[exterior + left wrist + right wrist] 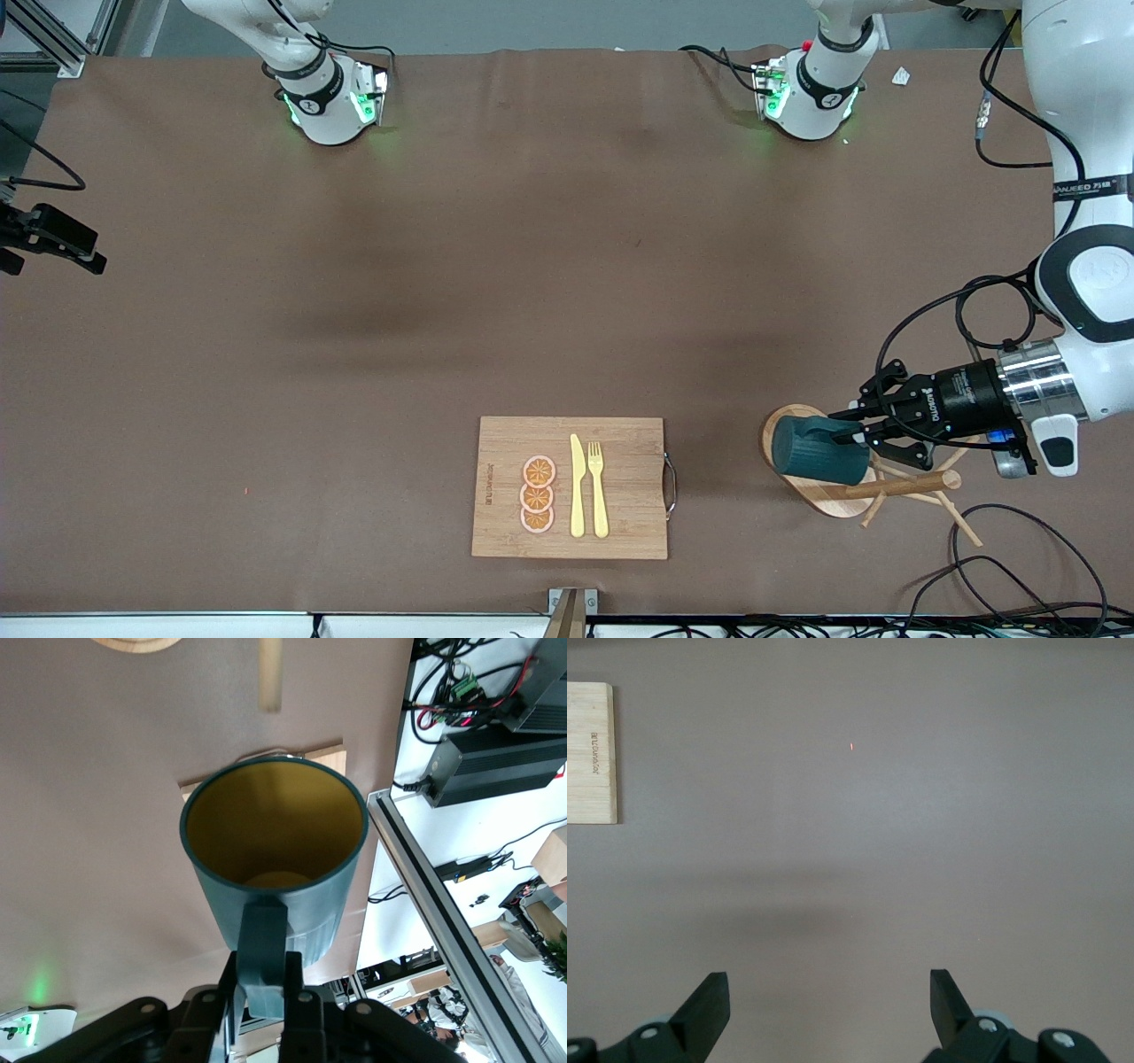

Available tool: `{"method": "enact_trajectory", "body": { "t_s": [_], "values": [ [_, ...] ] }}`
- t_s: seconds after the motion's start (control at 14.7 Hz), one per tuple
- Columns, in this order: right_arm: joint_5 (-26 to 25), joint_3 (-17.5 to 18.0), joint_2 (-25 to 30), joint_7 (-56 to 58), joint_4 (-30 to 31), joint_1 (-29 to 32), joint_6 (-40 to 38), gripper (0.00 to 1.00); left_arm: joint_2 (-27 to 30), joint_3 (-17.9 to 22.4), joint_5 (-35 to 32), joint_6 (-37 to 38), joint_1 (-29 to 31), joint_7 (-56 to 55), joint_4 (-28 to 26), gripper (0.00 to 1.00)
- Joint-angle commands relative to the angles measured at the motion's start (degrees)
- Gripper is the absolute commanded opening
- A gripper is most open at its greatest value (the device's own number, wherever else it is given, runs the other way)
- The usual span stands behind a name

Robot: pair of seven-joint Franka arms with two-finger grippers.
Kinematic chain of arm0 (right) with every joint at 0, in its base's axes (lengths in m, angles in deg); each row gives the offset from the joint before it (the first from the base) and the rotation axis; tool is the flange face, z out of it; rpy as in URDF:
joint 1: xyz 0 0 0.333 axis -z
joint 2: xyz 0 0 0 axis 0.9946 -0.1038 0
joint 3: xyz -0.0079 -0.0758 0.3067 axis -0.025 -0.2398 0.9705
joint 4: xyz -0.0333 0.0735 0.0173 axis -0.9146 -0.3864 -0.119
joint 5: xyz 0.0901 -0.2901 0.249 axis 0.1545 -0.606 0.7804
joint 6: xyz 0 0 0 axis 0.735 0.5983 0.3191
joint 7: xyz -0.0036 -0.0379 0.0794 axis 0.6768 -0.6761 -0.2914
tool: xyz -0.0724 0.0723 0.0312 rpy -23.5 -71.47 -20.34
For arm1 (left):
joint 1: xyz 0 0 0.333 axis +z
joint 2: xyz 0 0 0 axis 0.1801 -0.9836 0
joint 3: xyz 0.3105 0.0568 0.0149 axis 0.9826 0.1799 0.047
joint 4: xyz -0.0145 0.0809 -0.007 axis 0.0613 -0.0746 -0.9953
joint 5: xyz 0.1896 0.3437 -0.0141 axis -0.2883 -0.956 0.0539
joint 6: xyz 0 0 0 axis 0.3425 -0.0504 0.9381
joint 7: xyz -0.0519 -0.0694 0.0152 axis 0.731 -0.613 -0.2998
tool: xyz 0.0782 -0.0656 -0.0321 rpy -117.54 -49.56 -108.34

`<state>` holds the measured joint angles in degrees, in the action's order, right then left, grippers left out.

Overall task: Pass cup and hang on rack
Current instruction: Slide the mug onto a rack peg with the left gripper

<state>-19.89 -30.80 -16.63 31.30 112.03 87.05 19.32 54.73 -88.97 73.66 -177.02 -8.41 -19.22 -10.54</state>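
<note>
two arms work at a brown table [354, 310]. the left gripper [864, 431] hangs over the rack [824, 496], close to the table edge nearest the front camera and toward the left arm's end, not far from that corner. its fingers [301, 1010] are clamped on the handle of the cup [817, 451], which it holds tipped on its side in the air above the rack's oval base. in the left wrist view the cup [275, 859] shows its mustard-yellow inside and the dark teal handle pinched between the two black fingers, with the mouth pointing back toward the wrist camera.

the rack stands on the table with its base partly covered by the cup in the front view; its post runs from beside the cup toward the left arm's end of the table, and thin pegs splay out from it. whether the cup touches a peg cannot be told.

the right gripper [828, 1005] is seen in the front view and in the right wrist view, with its fingers [709, 1001] spread wide apart and nothing between them, over bare table. a black part at the table's edge on the right arm's end belongs to it.

a bamboo cutting board [570, 487] lies at the middle of the edge nearest the front camera, well apart from the rack. on it are three orange slices [537, 494], a yellow knife [577, 486] and a yellow fork [598, 487], side by side.
</note>
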Motion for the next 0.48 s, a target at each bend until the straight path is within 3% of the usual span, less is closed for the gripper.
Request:
{"method": "enact_trajectory", "body": {
  "t_s": [0.0, 0.41],
  "values": [
    [-0.52, 0.07, 1.18, 0.19, 0.72, -0.19, 0.16, 1.0, -0.56, -0.32, 1.59, 0.13, 1.37, 1.92, 0.14, 0.01],
    [-0.52, 0.07, 1.18, 0.19, 0.72, -0.19, 0.25, 1.0, -2.58, -0.32, 3.7, 0.48, 3.74, 2.98, 0.14, 0.01]
  ]
}}
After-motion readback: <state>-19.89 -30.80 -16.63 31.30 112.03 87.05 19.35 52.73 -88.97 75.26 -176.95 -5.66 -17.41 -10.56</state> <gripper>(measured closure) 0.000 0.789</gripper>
